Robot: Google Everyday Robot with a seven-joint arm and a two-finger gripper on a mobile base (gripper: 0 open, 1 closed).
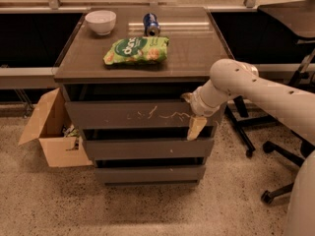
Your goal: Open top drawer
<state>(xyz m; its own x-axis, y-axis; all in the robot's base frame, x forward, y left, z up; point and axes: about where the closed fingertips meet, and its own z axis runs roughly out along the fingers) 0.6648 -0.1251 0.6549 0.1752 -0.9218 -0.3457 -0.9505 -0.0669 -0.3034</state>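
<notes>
The top drawer (123,114) is the wide grey-brown front with pale squiggly scratches, just under the cabinet top (197,58). It sits about flush with the fronts below it. My gripper (193,114) is at the drawer's right end, against its front, with the white arm reaching in from the right. The arm's wrist covers the drawer's right edge.
Two shorter grey drawers (147,149) sit below. On the cabinet top are a white bowl (101,21), a blue can (151,24) and a green chip bag (136,50). An open cardboard box (49,132) stands at the left. Office chair legs (275,188) are at the right.
</notes>
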